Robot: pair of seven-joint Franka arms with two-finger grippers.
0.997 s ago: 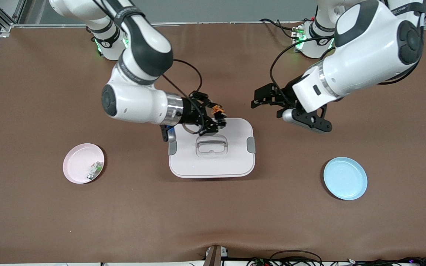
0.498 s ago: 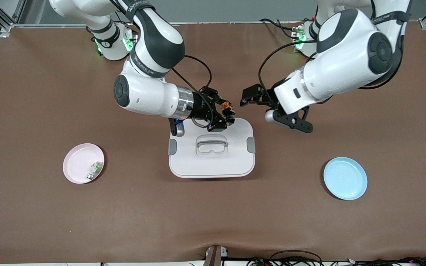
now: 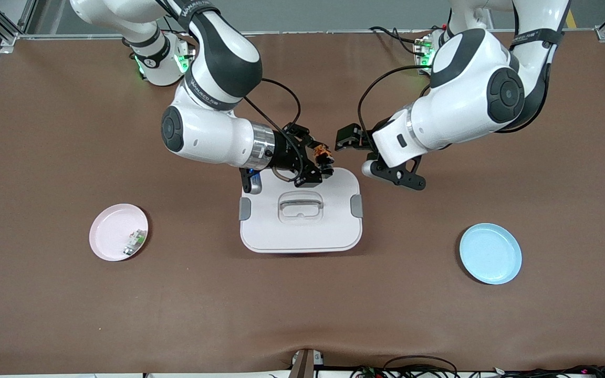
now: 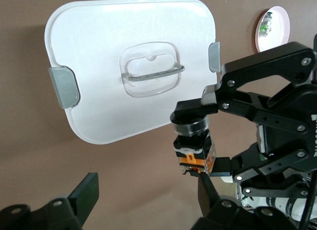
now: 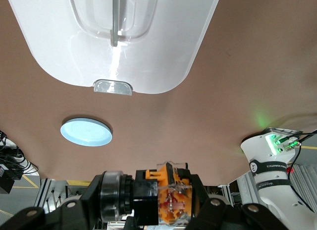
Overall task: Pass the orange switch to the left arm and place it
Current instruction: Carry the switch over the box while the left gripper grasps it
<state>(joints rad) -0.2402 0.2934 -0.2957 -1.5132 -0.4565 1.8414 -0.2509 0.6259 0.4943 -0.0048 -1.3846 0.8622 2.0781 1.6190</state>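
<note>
The orange switch is held in the air by my right gripper, which is shut on it over the edge of the white box that lies farther from the front camera. In the right wrist view the switch sits clamped between the right gripper's fingers. My left gripper is open and close beside the switch. In the left wrist view the switch hangs just ahead of one fingertip of the left gripper, with the box below.
A pink plate with a small green-and-white component lies toward the right arm's end. A blue plate lies toward the left arm's end and also shows in the right wrist view. Brown table cloth surrounds the box.
My left gripper has moved in toward the switch. My right gripper carried the switch a little toward it a second ago and has since held still.
</note>
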